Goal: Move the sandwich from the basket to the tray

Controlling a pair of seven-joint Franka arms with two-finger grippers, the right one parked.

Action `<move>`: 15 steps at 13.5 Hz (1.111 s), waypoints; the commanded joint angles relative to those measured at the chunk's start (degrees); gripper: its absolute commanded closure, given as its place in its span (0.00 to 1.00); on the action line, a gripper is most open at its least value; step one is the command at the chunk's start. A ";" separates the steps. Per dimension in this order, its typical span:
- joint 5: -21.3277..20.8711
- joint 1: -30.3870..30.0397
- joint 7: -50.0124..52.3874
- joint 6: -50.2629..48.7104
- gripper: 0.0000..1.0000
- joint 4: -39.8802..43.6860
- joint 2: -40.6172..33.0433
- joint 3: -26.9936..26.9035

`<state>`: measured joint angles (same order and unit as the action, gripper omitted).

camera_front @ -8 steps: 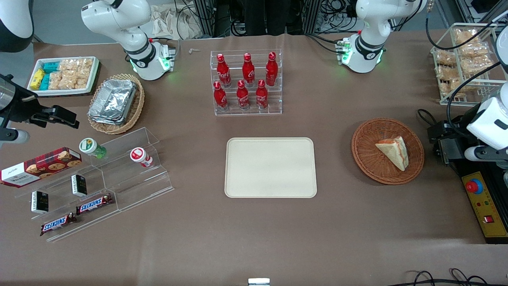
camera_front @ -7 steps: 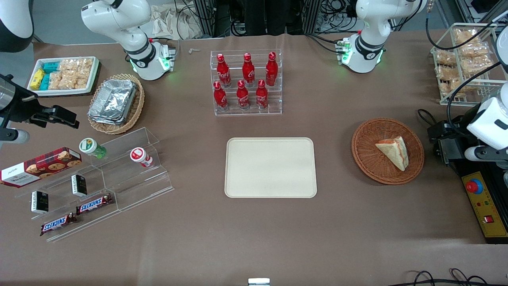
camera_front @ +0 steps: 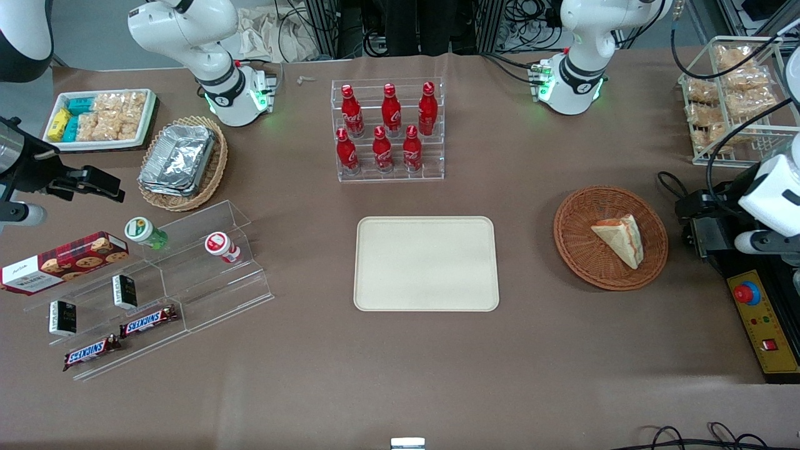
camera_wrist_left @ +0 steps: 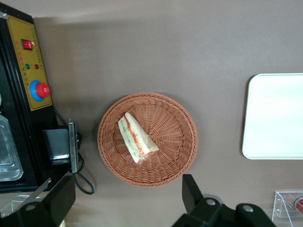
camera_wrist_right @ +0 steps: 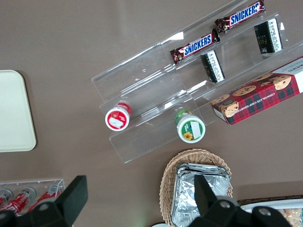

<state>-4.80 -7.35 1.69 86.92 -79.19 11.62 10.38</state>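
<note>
The sandwich (camera_front: 620,239) is a pale bread wedge with a red-orange and green stripe. It lies in the round reddish-brown wicker basket (camera_front: 578,250) toward the working arm's end of the table. The cream tray (camera_front: 426,263) lies bare beside the basket at mid-table. In the left wrist view the sandwich (camera_wrist_left: 135,138) lies in the basket (camera_wrist_left: 175,156) and an edge of the tray (camera_wrist_left: 274,116) shows. My left gripper (camera_wrist_left: 125,196) hangs high above the table by the basket's rim, jaws wide open and empty. In the front view the arm's white wrist (camera_front: 770,194) and black gripper show beside the basket.
A yellow-and-black control box (camera_front: 764,325) with a red button and a black device (camera_front: 694,212) with a cable lie next to the basket. A clear rack of red bottles (camera_front: 387,131) stands farther from the front camera than the tray. A wire rack of snack bags (camera_front: 731,94) is at the table corner.
The left arm's white wrist has shifted very slightly toward the table's edge. The sandwich, basket and tray have not moved.
</note>
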 commanded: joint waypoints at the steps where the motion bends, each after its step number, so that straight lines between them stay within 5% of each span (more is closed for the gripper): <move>1: 2.41 -1.35 1.56 -0.97 0.00 0.44 -0.11 0.34; 10: 2.69 -1.52 1.56 -2.73 0.00 -4.64 -3.00 0.16; 15: 2.16 -1.52 2.27 8.31 0.00 -20.61 -10.72 -0.19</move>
<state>-3.04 -8.48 3.03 89.46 -89.45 7.38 10.37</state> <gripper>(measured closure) 0.000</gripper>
